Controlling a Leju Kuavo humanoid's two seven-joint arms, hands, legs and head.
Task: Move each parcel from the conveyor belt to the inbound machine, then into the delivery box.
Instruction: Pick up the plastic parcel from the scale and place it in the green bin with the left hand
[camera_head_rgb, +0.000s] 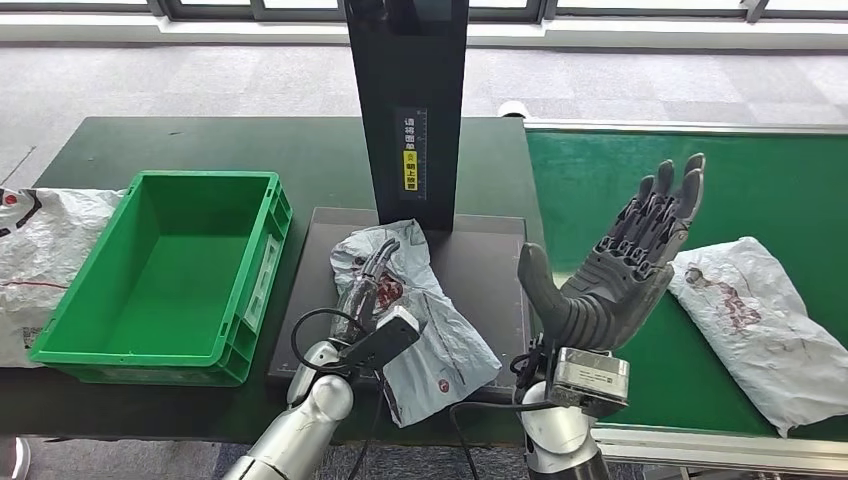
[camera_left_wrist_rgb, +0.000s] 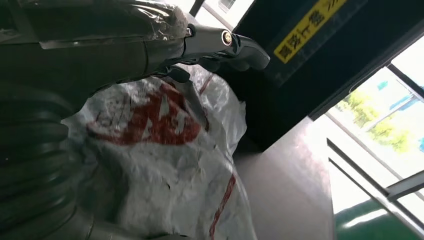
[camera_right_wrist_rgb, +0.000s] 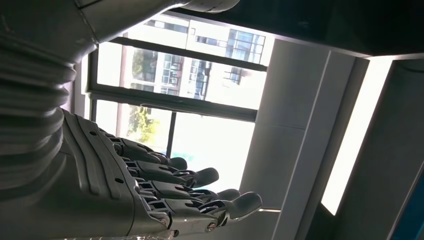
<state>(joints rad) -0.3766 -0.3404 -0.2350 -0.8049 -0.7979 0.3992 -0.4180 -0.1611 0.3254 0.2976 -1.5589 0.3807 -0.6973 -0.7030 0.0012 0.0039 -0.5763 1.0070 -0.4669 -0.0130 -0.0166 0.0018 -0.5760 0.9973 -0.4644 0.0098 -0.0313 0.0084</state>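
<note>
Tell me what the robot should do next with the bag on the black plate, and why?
Probably lift the parcel and carry it toward the green box. The left hand rests on it, its fingers over the top, as it lies on the machine's dark plate beneath the scanner post. The box looks empty, and the right hand is raised, holding nothing.

A crumpled grey parcel (camera_head_rgb: 415, 315) with red print lies on the inbound machine (camera_head_rgb: 490, 260) platform; another (camera_head_rgb: 765, 320) lies on the green conveyor belt (camera_head_rgb: 600, 180). The green delivery box (camera_head_rgb: 165, 350) sits left.
</note>
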